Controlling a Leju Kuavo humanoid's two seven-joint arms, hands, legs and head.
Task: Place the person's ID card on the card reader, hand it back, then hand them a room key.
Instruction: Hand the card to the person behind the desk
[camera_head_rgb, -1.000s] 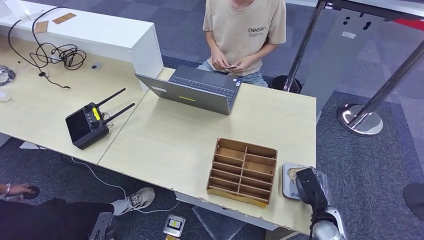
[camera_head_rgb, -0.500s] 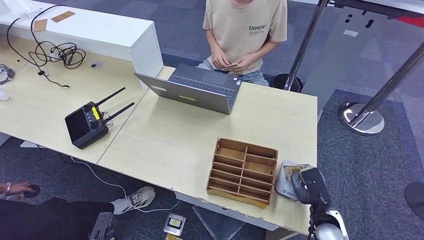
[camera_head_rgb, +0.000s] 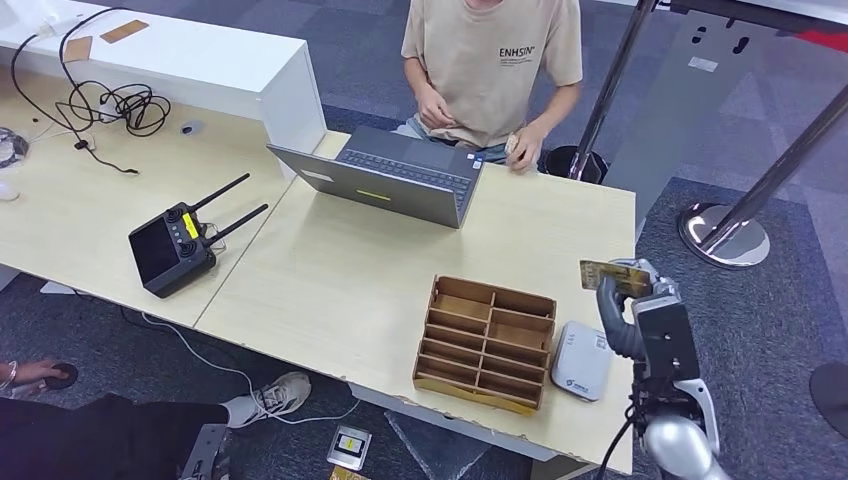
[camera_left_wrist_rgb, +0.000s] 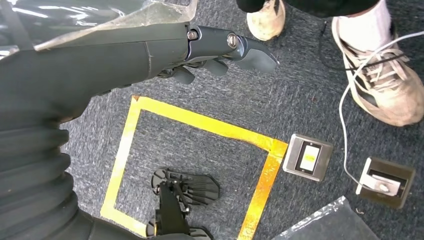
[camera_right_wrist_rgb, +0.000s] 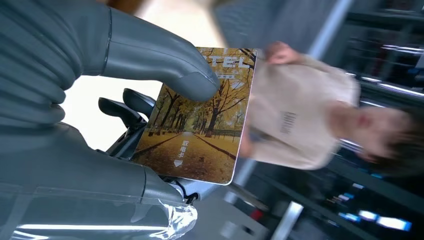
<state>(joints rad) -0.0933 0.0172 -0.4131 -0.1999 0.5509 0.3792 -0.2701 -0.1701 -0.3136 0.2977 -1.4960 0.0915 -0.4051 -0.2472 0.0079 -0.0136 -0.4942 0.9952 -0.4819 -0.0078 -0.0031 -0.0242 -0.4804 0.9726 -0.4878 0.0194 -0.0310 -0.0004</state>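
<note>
**Card lifted clear of the reader, ready to hand over**

The card (camera_head_rgb: 614, 273), printed with an autumn avenue, is pinched between thumb and fingers of the right hand (camera_head_rgb: 640, 310), above the bench (camera_head_rgb: 330, 290) edge and the white card reader (camera_head_rgb: 581, 361). This looks like the hand-over step; next, the arm must reach toward the person (camera_head_rgb: 490, 70). The left hand (camera_left_wrist_rgb: 210, 55) hangs over the floor, fingers loosely curled, holding nothing.

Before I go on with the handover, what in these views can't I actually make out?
- Card: right wrist view, top lettering partly covered by the right hand's thumb; head view too small to read.
- Person: head view, cut off by the top edge; right wrist view blurred.
- Organizer: head view, contents too small to tell.
- Left hand: left wrist view, fingers partly hidden behind the index finger.
</note>
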